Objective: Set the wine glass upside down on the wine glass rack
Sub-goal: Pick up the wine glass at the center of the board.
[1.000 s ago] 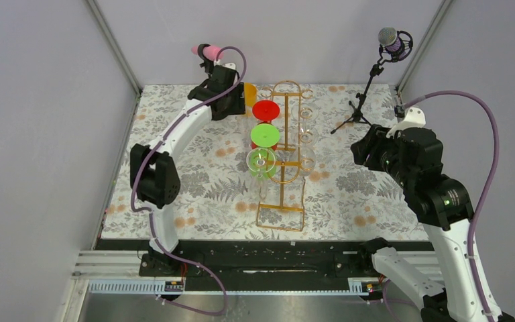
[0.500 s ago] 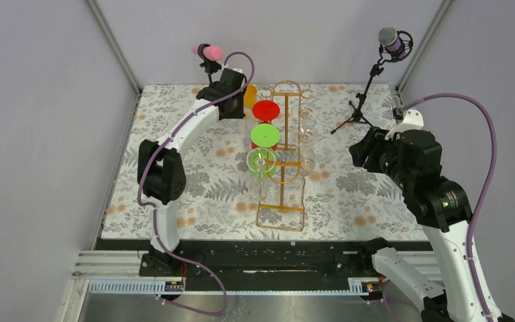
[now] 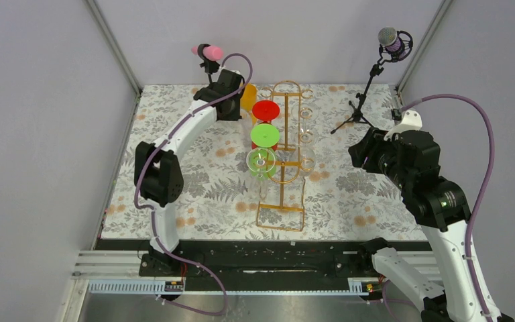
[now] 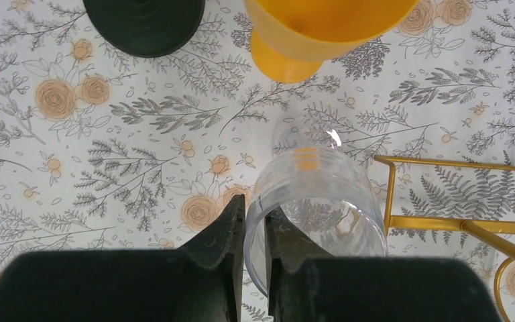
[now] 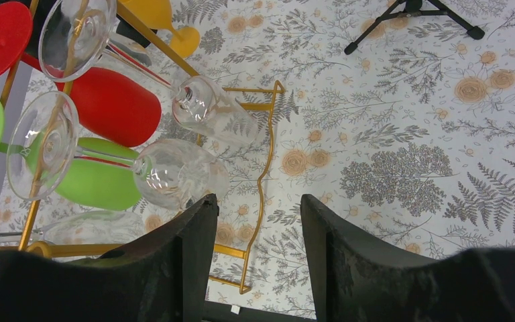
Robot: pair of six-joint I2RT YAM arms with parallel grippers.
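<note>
Wine glass (image 4: 322, 201), clear, held at the rim: the left claw (image 4: 256, 213) has its two fingers drawn together on the glass wall, one outside and one inside the open mouth, which faces the wrist camera. Whether the foot of the wine glass rests on the bench (image 3: 194, 194) cannot be told. Just beyond it stands an orange glass (image 4: 308, 27), and left of that sits a black round base (image 4: 144, 20). To the right, near the clear bowl, runs the gold wire base of the wine glass rack (image 4: 429, 221). Seen from above, the left arm reaches to the far left part of the flowered bench, beside the far end of the rack. The rack carries a red glass (image 3: 266, 111), a green glass (image 3: 265, 135) and several clear ones, hung foot up. The right claw (image 5: 258, 248) hovers right of the rack, its fingers apart with nothing between them. A microphone tripod (image 5: 409, 13) stands beyond it.
</note>
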